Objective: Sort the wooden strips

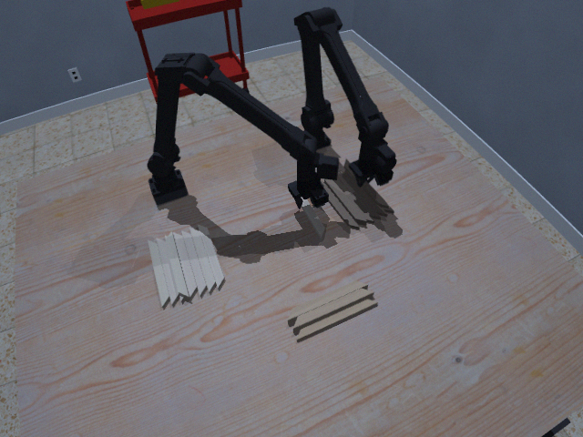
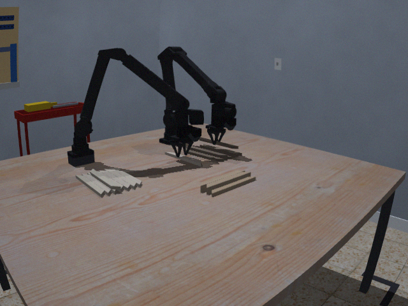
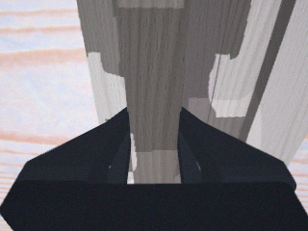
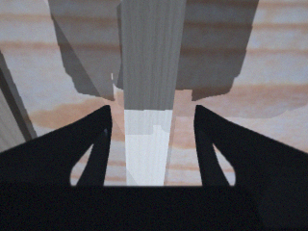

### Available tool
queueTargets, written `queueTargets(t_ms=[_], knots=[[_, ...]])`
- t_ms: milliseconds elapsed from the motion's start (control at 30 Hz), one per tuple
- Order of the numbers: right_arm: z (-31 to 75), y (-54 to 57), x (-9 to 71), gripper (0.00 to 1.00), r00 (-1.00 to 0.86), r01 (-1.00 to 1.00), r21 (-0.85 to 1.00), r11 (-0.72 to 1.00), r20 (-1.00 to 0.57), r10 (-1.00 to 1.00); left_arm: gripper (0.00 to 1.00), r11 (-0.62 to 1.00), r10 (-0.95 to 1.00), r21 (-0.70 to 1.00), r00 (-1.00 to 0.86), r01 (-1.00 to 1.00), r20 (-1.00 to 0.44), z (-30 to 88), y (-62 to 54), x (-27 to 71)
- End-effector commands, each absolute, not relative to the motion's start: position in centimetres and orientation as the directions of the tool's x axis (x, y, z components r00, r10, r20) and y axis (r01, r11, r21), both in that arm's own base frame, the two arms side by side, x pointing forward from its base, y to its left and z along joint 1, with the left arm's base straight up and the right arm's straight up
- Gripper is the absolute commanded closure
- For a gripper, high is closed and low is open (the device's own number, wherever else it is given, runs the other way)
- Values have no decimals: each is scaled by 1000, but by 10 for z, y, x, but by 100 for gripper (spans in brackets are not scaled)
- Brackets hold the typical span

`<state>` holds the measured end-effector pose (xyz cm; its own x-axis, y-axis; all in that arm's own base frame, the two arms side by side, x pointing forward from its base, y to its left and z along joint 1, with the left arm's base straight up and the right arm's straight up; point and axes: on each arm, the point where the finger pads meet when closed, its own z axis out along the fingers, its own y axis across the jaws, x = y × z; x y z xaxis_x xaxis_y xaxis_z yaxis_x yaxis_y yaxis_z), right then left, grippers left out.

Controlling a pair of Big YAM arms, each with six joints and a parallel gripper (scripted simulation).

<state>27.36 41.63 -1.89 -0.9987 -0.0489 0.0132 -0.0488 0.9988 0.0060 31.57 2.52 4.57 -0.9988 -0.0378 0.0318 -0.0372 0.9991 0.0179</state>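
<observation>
Strip handling above the table (image 1: 414,339) (image 2: 230,230).
A grey strip (image 1: 347,167) (image 2: 227,145) (image 3: 154,72) is being gripped by the left gripper (image 1: 362,180) (image 2: 215,143) (image 3: 154,115) — over the grey row (image 1: 343,207) (image 2: 206,153) (image 3: 199,72); a loose white strip (image 1: 314,220) (image 2: 194,161) (image 4: 146,140) is being straddled by the right gripper's (image 1: 309,206) (image 2: 182,154) (image 4: 154,107) parted fingers — between that row and the white row (image 1: 188,268) (image 2: 108,181).

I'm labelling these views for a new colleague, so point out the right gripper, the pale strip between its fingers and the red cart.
Right gripper (image 1: 309,205) (image 2: 182,154) (image 4: 153,107): top, exterior, right wrist; between fingertips.
Pale strip (image 1: 315,222) (image 2: 193,161) (image 4: 148,149): same views; upper face.
Red cart (image 1: 188,15) (image 2: 49,114): top, exterior; upper tray's side.
</observation>
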Motion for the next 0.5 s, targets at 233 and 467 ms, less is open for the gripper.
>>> queueTargets(t_ms=[233, 467], knots=[[-24, 425, 291, 52, -1000, 0, 10, 1000, -8, 0, 78, 999, -31, 8, -999, -31, 20, 36, 29, 318], [-25, 431, 304, 50, -1000, 11, 16, 1000, -13, 11, 78, 999, -31, 10, -999, -31, 10, 24, 32, 324]])
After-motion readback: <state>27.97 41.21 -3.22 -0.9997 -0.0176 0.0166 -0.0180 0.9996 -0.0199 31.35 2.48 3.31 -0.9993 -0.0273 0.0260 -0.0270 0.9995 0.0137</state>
